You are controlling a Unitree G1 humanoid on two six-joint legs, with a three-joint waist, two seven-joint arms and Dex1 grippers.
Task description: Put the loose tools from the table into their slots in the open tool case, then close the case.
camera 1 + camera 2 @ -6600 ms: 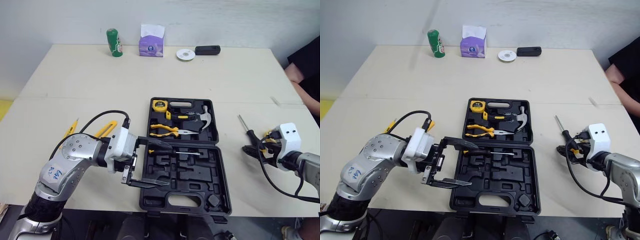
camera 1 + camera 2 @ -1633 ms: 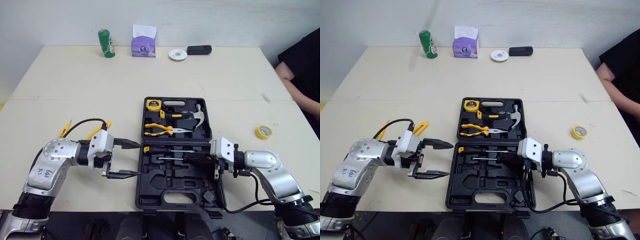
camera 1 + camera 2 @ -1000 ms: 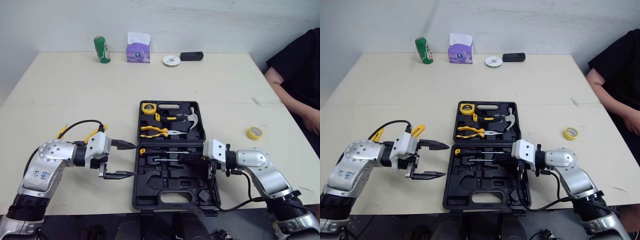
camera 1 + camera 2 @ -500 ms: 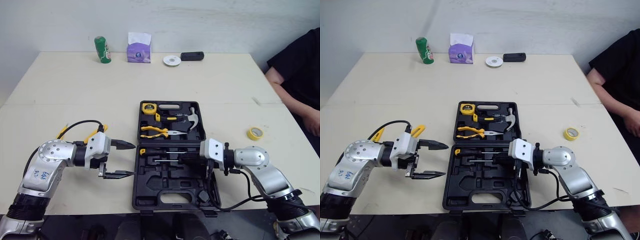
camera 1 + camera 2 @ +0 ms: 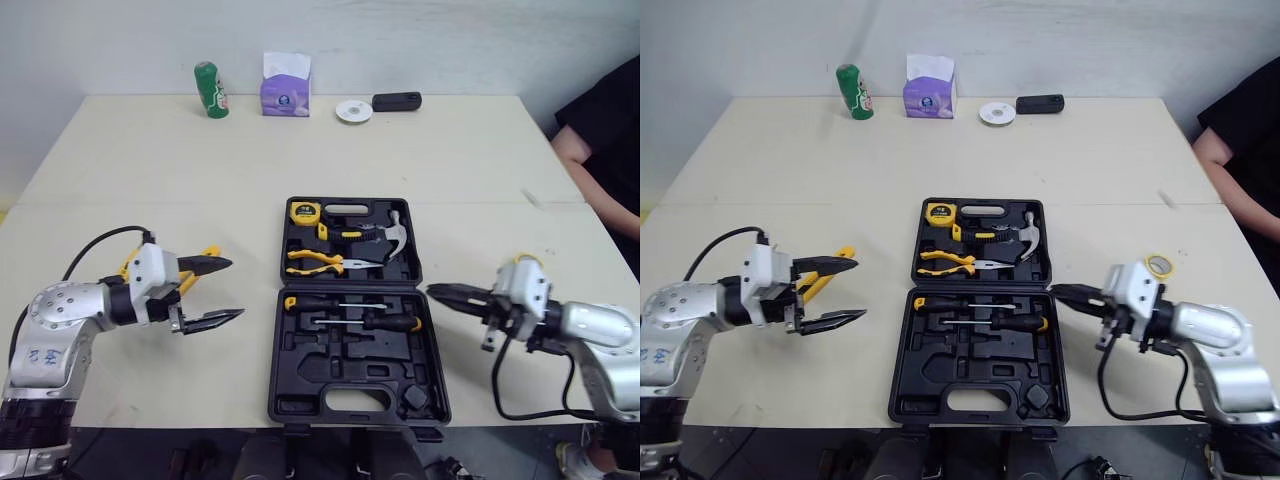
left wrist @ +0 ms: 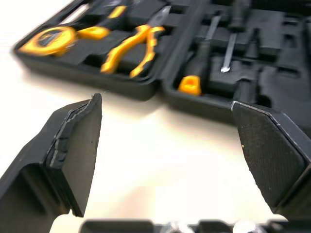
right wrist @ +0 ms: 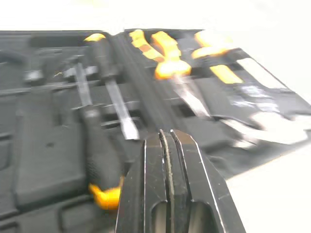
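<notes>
The black tool case (image 5: 357, 385) lies open at the table's middle. Its far half holds a tape measure (image 5: 307, 211), yellow pliers (image 5: 318, 262) and a hammer (image 5: 396, 229). Two screwdrivers (image 5: 345, 303) lie in slots of the near half, one with a black and yellow handle (image 5: 386, 322). My left gripper (image 5: 232, 288) stands open and empty left of the case, over a yellow-handled tool (image 5: 209, 251) on the table. My right gripper (image 5: 437, 292) is shut and empty, its tip just off the case's right edge. In the right wrist view its shut fingertips (image 7: 167, 141) point at the screwdrivers.
A yellow tape roll (image 5: 1158, 265) lies behind my right gripper. At the table's far edge stand a green can (image 5: 207, 89), a tissue box (image 5: 284, 84), a white disc (image 5: 352, 110) and a black device (image 5: 396, 101). A person (image 5: 610, 120) sits at the right.
My right gripper has pulled back to the right, out of the case, and a screwdriver now lies in the near half. My left arm has drawn away to the left. The camera shifted.
</notes>
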